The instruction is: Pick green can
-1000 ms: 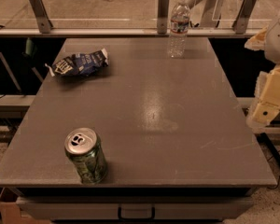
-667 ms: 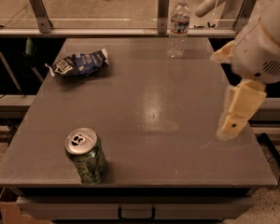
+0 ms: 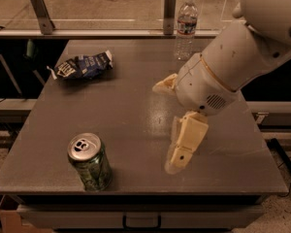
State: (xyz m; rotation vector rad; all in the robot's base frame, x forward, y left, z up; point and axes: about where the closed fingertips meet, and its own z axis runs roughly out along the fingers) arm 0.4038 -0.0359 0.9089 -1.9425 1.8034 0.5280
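The green can [image 3: 90, 161] stands upright near the front left corner of the grey table [image 3: 136, 115]; it has mottled green sides and a silver top with a pull tab. My gripper [image 3: 168, 126] hangs over the middle-right of the table, to the right of the can and well apart from it. Its cream fingers [image 3: 185, 141] are spread apart and hold nothing. The white arm reaches in from the upper right.
A dark blue snack bag [image 3: 82, 65] lies at the back left of the table. A clear water bottle [image 3: 185, 27] with a white cap stands at the back edge. Metal rail posts [image 3: 40, 8] stand behind the table. A drawer handle [image 3: 141, 222] shows below the front edge.
The arm has swung in from the right edge toward the table's middle, and the gripper is now lower and closer to the can. The can, bag and bottle have not moved.
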